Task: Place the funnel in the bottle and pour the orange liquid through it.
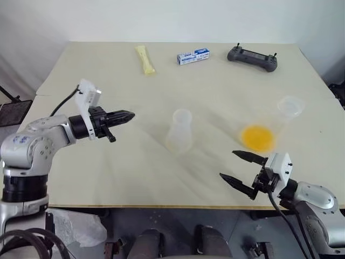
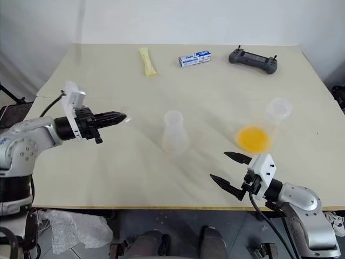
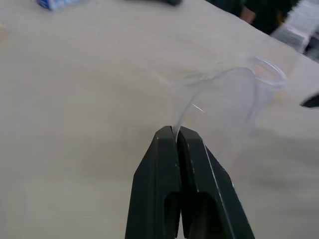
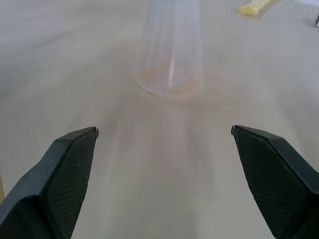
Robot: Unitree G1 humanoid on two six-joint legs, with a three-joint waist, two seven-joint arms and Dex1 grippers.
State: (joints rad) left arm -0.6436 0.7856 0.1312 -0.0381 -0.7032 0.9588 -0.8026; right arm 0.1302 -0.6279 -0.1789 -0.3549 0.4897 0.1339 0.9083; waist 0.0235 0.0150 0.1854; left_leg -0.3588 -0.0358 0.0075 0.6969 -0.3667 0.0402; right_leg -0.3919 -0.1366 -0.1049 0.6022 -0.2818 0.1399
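Bench (image 1: 108, 162) matt, smooth, pale; bottle (image 1: 179, 132) and funnel (image 3: 219, 107) clear glossy plastic; left gripper (image 1: 128, 116) matt black; packet (image 1: 145, 59) at 11 o'clock glossy yellow; remote (image 1: 252, 57) matt grey plastic

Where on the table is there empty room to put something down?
The wide bare patch of the table in front of the bottle. Another lies between the bottle and the yellow packet. The right side is busier, around the orange liquid and clear cup.
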